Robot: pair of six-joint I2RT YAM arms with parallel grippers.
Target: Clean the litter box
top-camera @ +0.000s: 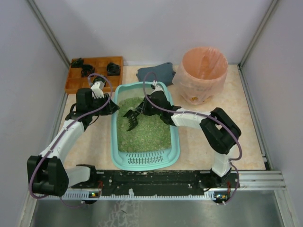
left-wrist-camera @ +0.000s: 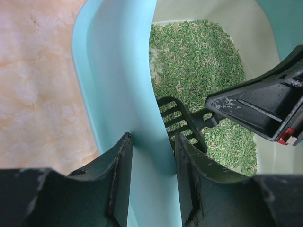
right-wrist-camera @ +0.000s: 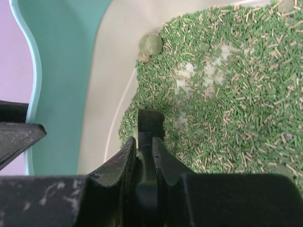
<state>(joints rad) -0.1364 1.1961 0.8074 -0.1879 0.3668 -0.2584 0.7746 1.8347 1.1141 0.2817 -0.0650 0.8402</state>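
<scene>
The light teal litter box (top-camera: 114, 142) lies mid-table, with green litter (top-camera: 142, 125) inside and its slotted grille at the near end. My left gripper (top-camera: 111, 108) is shut on the box's left wall (left-wrist-camera: 128, 94), one finger on each side of it (left-wrist-camera: 152, 139). My right gripper (top-camera: 143, 109) is shut on the handle of a black slotted scoop (top-camera: 131, 119). The scoop head (left-wrist-camera: 179, 118) rests on the litter close to the left wall. In the right wrist view the handle (right-wrist-camera: 150, 124) stands between the closed fingers (right-wrist-camera: 144, 142). A round greenish clump (right-wrist-camera: 151, 45) lies at the litter's edge.
A round bin lined with a pink bag (top-camera: 203, 71) stands at the back right. A brown wooden tray (top-camera: 94, 78) with black pieces sits at the back left. A dark folded cloth (top-camera: 156, 73) lies behind the box. Walls close in both sides.
</scene>
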